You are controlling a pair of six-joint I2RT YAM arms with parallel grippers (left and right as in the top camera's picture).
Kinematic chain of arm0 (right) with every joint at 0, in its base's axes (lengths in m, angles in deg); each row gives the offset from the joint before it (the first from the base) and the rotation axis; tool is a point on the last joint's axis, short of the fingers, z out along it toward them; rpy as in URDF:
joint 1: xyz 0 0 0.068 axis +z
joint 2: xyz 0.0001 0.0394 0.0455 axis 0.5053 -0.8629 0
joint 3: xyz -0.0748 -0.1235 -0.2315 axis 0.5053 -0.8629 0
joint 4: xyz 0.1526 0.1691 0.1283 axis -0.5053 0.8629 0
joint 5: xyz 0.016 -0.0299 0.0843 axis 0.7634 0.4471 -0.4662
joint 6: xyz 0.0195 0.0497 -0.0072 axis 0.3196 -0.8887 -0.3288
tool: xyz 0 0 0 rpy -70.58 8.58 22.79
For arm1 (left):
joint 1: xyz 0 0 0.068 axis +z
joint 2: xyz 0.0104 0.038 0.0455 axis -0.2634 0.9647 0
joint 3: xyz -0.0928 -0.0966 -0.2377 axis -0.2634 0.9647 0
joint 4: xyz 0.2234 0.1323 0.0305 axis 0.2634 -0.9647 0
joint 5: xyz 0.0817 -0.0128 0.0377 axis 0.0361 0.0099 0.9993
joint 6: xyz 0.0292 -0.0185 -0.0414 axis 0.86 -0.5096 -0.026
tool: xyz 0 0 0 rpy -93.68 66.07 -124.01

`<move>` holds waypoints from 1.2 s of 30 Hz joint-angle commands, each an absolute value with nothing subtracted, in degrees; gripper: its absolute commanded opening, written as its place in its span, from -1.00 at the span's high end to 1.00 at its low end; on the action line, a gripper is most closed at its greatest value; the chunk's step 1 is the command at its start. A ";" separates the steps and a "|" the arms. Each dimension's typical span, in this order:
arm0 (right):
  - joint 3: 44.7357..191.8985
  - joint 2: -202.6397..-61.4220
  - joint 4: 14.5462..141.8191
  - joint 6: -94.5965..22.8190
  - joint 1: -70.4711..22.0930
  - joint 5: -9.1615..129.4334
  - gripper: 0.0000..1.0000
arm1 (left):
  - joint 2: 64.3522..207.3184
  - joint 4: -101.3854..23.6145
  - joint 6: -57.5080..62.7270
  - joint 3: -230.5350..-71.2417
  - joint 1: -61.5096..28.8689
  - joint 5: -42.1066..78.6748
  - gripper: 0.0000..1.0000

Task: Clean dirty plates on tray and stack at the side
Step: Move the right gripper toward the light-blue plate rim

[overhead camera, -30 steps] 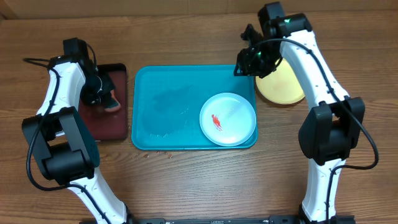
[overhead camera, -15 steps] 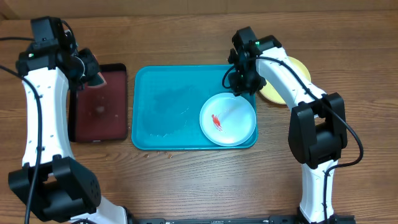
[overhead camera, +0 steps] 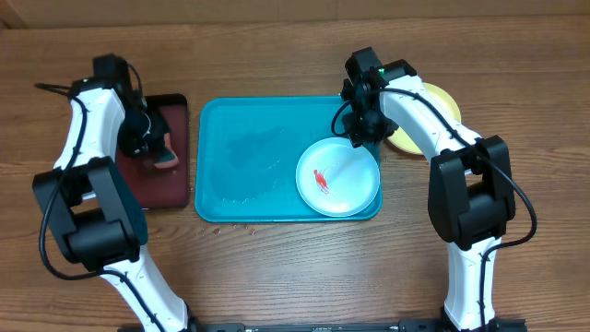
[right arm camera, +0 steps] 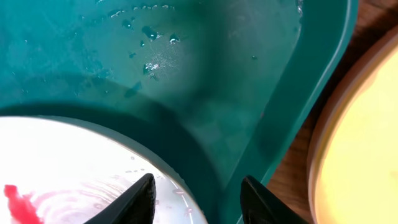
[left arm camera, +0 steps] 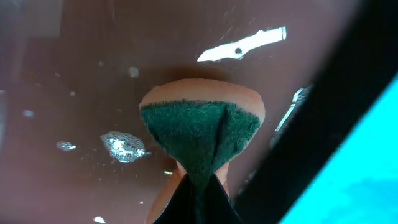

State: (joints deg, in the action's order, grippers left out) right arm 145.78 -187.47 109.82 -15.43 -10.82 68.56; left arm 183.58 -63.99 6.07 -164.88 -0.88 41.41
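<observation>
Left gripper (overhead camera: 150, 143), angled down over maroon tray (overhead camera: 152, 189), clamps sponge (left arm camera: 199, 134). Right gripper (right arm camera: 196, 199), half-parted and empty, hovers at white plate's (overhead camera: 346, 184) 1 o'clock rim.

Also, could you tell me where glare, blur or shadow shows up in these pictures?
Left wrist: a white streak of glare on the dark red tray, the sponge sharp; right wrist: a soft broad shadow across the blue tray; overhead: evenly lit, no blur.

right gripper (right arm camera: 196, 178) jaws apart over rim of round white plastic plate (right arm camera: 74, 168), red smear (right arm camera: 18, 199) left; wet turquoise plastic tray (right arm camera: 205, 62) ahead, yellow-green round plate (right arm camera: 360, 162) right
</observation>
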 commanded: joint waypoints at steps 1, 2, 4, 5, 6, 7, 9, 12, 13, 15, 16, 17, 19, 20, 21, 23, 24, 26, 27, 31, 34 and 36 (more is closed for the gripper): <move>143.88 -186.53 108.92 -11.17 -10.95 68.98 0.09 | 182.47 -63.35 6.97 -165.66 -0.44 41.41 0.91; 143.11 -186.53 108.36 -10.80 -10.98 69.00 0.09 | 182.47 -63.35 6.97 -165.66 -0.44 41.43 0.92; 141.71 -186.53 107.92 -9.73 -10.98 68.98 0.09 | 182.47 -63.38 7.14 -165.66 -0.44 41.43 0.91; 140.97 -186.53 107.61 -9.68 -10.98 68.96 0.09 | 182.47 -63.35 7.14 -165.66 -0.44 41.43 0.92; 140.49 -186.53 107.55 -9.68 -10.95 68.80 0.12 | 182.47 -63.24 7.14 -165.66 -0.44 41.41 0.92; 140.16 -186.53 107.59 -9.53 -10.95 68.50 0.19 | 182.47 -63.14 7.14 -165.66 -0.44 41.41 0.92; 139.46 -186.53 107.42 -9.51 -10.95 68.06 0.34 | 182.47 -62.98 7.12 -165.66 -0.44 41.41 0.92; 138.55 -186.53 106.91 -9.51 -10.95 67.16 0.47 | 182.47 -63.20 7.14 -165.66 -0.44 41.39 0.92; 138.39 -186.53 106.74 -9.55 -10.95 66.27 0.53 | 182.47 -63.33 7.14 -165.66 -0.44 41.39 0.91; 138.24 -186.53 106.15 -9.77 -10.95 62.81 0.63 | 182.47 -63.38 7.12 -165.66 -0.44 41.37 0.91; 138.24 -186.53 105.58 -9.92 -10.95 60.67 0.67 | 182.47 -63.38 7.12 -165.66 -0.44 41.34 0.91; 138.24 -186.53 104.82 -10.49 -10.87 58.66 0.70 | 182.47 -63.38 7.12 -165.66 -0.44 41.34 0.92; 138.24 -186.53 102.43 -13.20 -10.41 55.19 0.79 | 182.47 -63.42 7.12 -165.66 -0.44 41.34 0.91; 138.24 -186.55 101.19 -14.77 -10.04 54.03 0.87 | 182.47 -63.51 7.12 -165.66 -0.44 41.34 0.92; 138.24 -186.55 99.53 -16.65 -9.53 52.91 0.90 | 182.47 -63.66 7.12 -165.66 -0.46 41.34 0.92; 138.24 -186.55 96.44 -20.35 -8.42 52.45 0.88 | 182.47 -64.03 7.14 -165.66 -0.46 41.37 0.92; 138.24 -186.53 94.74 -22.08 -7.70 52.48 0.82 | 182.47 -64.12 7.14 -165.66 -0.46 41.37 0.91; 138.24 -186.55 92.29 -24.41 -6.52 52.80 0.63 | 182.47 -64.21 7.14 -165.66 -0.44 41.37 0.91; 138.26 -186.53 91.88 -25.51 -6.15 53.76 0.51 | 182.47 -64.25 7.14 -165.66 -0.44 41.37 0.91; 138.26 -186.53 94.65 -30.01 -5.84 60.15 0.43 | 182.47 -64.51 7.17 -165.66 -0.44 41.37 0.91; 138.26 -186.53 98.28 -31.32 -6.61 61.06 0.36 | 182.47 -64.47 7.14 -165.66 -0.44 41.37 0.92; 138.26 -186.53 100.27 -32.46 -6.87 61.06 0.35 | 182.47 -64.40 7.12 -165.66 -0.46 41.37 0.92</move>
